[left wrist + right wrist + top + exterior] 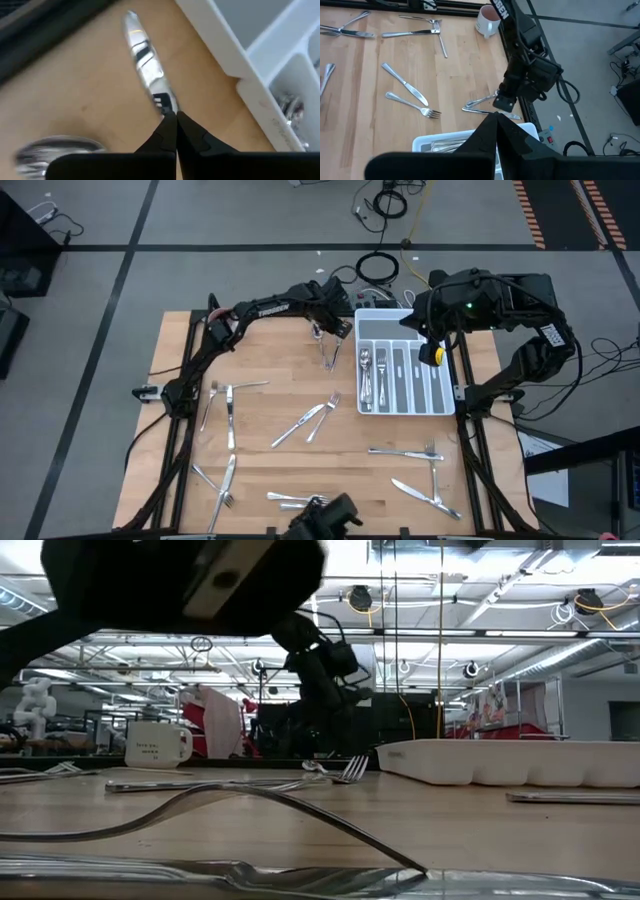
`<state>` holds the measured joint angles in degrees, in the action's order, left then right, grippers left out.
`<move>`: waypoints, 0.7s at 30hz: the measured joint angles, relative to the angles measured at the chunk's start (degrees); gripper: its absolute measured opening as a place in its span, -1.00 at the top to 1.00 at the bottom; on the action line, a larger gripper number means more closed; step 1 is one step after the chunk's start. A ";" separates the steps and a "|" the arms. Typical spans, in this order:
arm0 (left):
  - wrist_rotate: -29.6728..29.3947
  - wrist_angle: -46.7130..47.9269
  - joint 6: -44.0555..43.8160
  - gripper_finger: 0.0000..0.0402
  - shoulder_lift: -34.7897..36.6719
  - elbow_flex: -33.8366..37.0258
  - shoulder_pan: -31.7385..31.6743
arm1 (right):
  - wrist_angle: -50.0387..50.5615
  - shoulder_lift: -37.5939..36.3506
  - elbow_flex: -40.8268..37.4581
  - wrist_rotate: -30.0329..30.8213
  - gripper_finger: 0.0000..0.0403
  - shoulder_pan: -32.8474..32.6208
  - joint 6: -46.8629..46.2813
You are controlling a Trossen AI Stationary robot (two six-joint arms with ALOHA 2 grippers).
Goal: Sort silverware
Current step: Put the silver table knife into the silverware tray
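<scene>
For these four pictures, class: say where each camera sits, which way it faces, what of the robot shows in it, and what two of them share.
High view: above the table, facing down at a slant; both arms, cutlery tray, scattered silverware.
Low view: at tabletop height, facing level across; fork up close, one arm behind.
Left wrist view: on the left arm, facing the wood; left hand shut on a utensil.
Right wrist view: on the right arm, above the tray; right hand shut, left arm beyond.
Shared: mug in low and right wrist views.
</scene>
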<state>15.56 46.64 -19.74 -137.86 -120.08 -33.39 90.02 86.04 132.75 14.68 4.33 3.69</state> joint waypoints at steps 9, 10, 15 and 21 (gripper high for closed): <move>2.58 1.92 2.11 1.00 -0.70 -0.08 -1.85 | 0.00 0.00 0.00 0.02 1.00 0.01 0.01; 3.00 1.99 2.47 1.00 -0.94 -0.10 -1.85 | 0.00 0.00 0.00 0.02 1.00 0.01 0.01; 3.73 4.74 4.24 1.00 -2.23 -0.06 -2.51 | 0.00 0.00 0.00 0.02 1.00 0.01 -0.01; 3.71 7.33 19.17 1.00 -2.23 -0.08 -1.20 | 0.00 0.00 0.00 0.01 1.00 0.01 -0.57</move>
<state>19.27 53.98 -0.57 -140.09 -120.16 -34.59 90.02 86.04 132.75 14.69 4.34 3.12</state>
